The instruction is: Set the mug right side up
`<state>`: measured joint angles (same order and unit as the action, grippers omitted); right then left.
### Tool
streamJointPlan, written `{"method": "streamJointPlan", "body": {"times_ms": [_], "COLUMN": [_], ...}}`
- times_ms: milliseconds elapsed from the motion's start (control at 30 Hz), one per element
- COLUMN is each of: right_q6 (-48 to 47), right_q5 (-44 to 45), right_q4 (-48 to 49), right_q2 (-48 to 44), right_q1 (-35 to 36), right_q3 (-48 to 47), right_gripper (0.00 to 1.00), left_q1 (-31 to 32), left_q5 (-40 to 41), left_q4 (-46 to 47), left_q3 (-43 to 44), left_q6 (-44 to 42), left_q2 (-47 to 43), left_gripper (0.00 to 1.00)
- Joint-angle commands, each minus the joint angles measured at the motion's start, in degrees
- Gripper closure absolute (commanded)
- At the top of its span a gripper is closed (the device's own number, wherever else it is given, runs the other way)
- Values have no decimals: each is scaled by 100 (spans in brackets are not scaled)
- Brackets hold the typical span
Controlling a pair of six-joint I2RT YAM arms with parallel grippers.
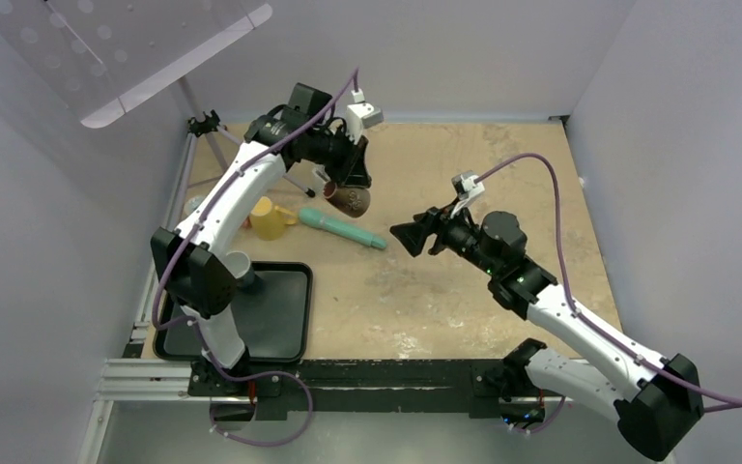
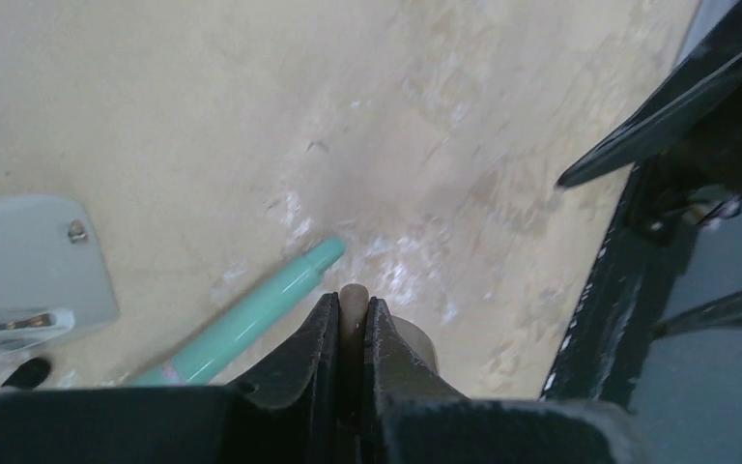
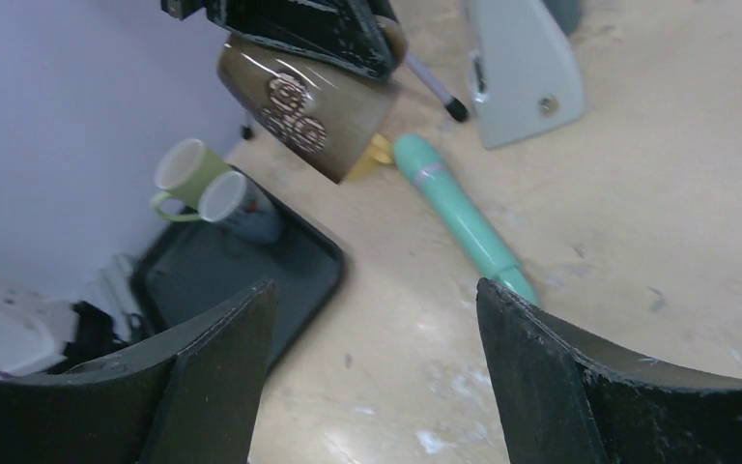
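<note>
**A:** What lies on the left of the table (image 1: 483, 174)?

**B:** A black tray (image 1: 285, 324) sits at 8 o'clock from the centre. A yellow cup (image 1: 269, 219) stands at 12 o'clock from the tray, and a teal marker (image 1: 341, 228) lies flat at 3 o'clock from the cup.

**A:** And the brown mug (image 1: 350, 200)?

**B:** It hangs tilted above the table, at 12 o'clock from the marker. The left gripper (image 1: 353, 179) is clamped on it, fingers (image 2: 314, 333) pinched together on a thin tan part.

**A:** The right gripper (image 1: 411, 237)?

**B:** It is at 4 o'clock from the mug, apart from it. Its jaws stand wide apart and hold nothing.
</note>
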<state>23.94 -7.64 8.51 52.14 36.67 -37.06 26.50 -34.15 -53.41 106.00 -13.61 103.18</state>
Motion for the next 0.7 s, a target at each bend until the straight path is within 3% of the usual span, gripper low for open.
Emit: {"method": "streamJointPlan", "body": {"times_ms": [0, 467, 533, 667], "right_q6": [1419, 2556, 2745, 2714], "right_q5": [-1194, -2298, -2447, -2346], "right_q4": [1608, 3991, 4354, 4343], "right_q2": [342, 1872, 2128, 2234], "right_q1": [-237, -269, -273, -266], "right_q3": [-219, -928, -1057, -1200], "right_gripper": [21, 38, 49, 90], "left_q1": [13, 260, 282, 265], "left_q5": [-1076, -1846, -1989, -1882], "left_q4": [735, 1732, 1942, 1760], "left_q3": [451, 178, 104, 54], "left_q6": [1923, 3057, 3323, 3121], "left_q2": [-329, -630, -651, -738], "left_gripper": [100, 100, 100, 100]}}
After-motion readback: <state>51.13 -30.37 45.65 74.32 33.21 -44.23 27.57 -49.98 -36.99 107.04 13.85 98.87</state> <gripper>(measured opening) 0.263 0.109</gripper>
